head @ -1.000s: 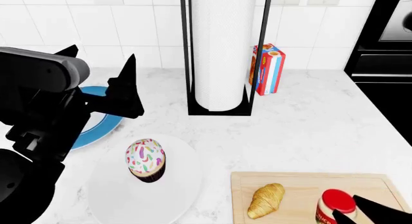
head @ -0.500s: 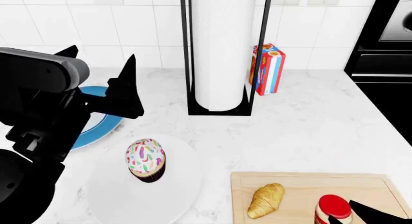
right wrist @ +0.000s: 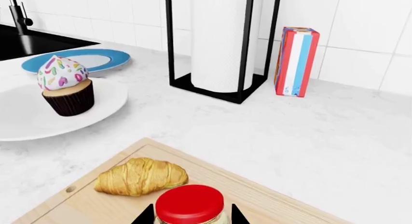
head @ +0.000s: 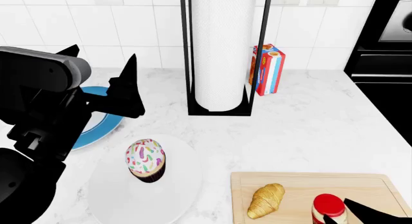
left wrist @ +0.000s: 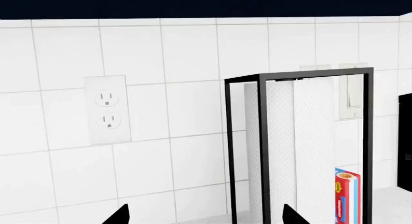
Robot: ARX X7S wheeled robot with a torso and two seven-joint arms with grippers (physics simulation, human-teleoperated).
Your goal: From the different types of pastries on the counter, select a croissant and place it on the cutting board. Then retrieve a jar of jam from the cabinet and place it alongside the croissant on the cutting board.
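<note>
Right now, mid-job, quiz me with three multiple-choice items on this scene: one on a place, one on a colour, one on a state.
1. Where does the croissant lie?
A. on the white plate
B. on the cutting board
C. on the blue plate

2. What colour is the lid of the jar of jam?
A. red
B. green
C. yellow

3. How does the right gripper stand to the jar?
A. far off, near the paper towel holder
B. holding the cupcake instead
C. with a finger on each side of the jar, which stands on the board

Answers: 1 B, the head view shows the croissant on the wooden board beside the jar. 2 A, the right wrist view shows a red lid. 3 C, black fingertips flank the jar in the right wrist view.
</note>
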